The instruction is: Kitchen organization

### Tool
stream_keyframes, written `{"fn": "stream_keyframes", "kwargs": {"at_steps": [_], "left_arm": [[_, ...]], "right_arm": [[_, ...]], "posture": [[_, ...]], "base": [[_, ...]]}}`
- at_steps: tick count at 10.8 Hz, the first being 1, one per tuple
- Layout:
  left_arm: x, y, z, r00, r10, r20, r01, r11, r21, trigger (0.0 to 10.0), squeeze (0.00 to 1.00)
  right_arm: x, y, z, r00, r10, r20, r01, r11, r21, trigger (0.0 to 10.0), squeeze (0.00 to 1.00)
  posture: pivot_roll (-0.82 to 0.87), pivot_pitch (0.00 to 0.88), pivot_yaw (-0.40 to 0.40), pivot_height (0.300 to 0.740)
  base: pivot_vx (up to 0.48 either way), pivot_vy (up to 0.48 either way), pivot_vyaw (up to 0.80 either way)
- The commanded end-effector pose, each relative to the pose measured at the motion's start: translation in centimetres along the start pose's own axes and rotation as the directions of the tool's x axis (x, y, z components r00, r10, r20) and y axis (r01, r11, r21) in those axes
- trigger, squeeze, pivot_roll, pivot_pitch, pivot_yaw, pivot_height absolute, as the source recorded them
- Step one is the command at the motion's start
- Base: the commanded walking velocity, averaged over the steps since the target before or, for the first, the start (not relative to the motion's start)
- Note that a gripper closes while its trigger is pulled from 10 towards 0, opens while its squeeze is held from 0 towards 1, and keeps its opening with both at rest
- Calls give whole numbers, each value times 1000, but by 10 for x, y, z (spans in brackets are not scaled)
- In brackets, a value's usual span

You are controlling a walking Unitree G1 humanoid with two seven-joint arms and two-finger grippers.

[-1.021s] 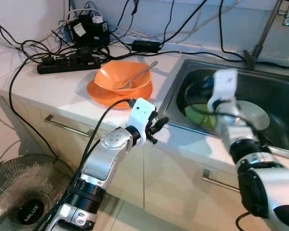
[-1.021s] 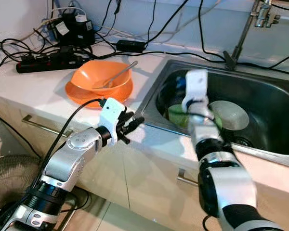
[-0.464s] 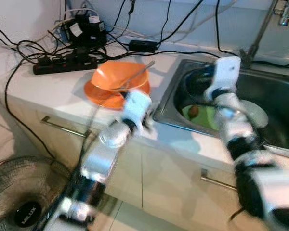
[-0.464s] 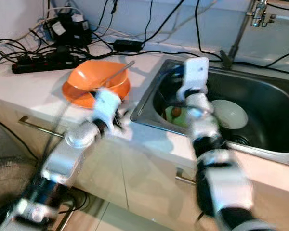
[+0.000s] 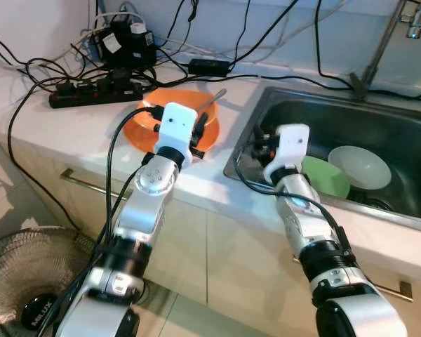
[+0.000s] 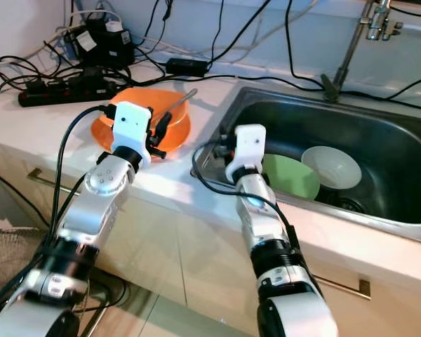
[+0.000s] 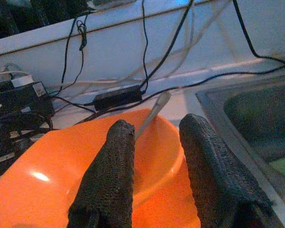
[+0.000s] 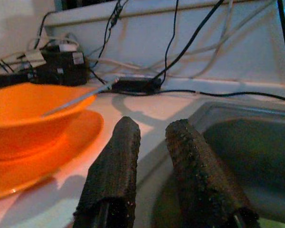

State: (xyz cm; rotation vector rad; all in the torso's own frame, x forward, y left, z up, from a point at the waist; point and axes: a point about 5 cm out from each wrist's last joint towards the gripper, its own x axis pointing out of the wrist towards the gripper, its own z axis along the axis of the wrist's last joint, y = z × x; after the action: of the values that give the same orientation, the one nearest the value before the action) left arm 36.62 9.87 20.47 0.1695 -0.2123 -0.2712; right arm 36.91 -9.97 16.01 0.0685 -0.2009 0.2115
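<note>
An orange bowl [image 7: 80,156] with a metal spoon [image 5: 215,98] leaning in it sits on an orange plate [image 5: 135,133] on the white counter, left of the steel sink [image 5: 379,119]. My left gripper [image 5: 202,135] hovers at the bowl's near rim, open, with nothing between its fingers [image 7: 109,175]. A green plate [image 5: 328,177] and a white bowl [image 5: 362,166] lie in the sink. My right gripper [image 5: 258,144] is at the sink's left rim, open and empty, its fingers [image 8: 115,161] pointing toward the wall at the back of the counter.
A black power strip [image 5: 97,91], adapters and tangled cables crowd the back of the counter. The faucet [image 5: 377,50] stands behind the sink. Cabinet drawers with metal handles run below the counter edge, and a floor fan [image 5: 24,295] stands at the lower left.
My right arm has pulled back out of the sink to its left rim, uncovering the green plate. The left arm has risen from the counter's front edge to the orange bowl.
</note>
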Motion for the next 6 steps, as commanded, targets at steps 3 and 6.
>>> {"fn": "stream_keyframes", "kwargs": {"at_steps": [3, 6], "left_arm": [[12, 5, 7, 999, 36, 21, -34, 996, -80, 10000, 0], [16, 10, -2, 998, 51, -46, -58, 987, -150, 10000, 0]], "right_arm": [[-2, 18, 0, 999, 41, -10, -40, 999, 37, 10000, 0], [-4, 22, 0, 999, 47, -20, -46, 998, 44, 10000, 0]], "posture": [[154, 0, 9, 740], [152, 0, 14, 740]], "base": [[0, 0, 0], [0, 0, 0]]}}
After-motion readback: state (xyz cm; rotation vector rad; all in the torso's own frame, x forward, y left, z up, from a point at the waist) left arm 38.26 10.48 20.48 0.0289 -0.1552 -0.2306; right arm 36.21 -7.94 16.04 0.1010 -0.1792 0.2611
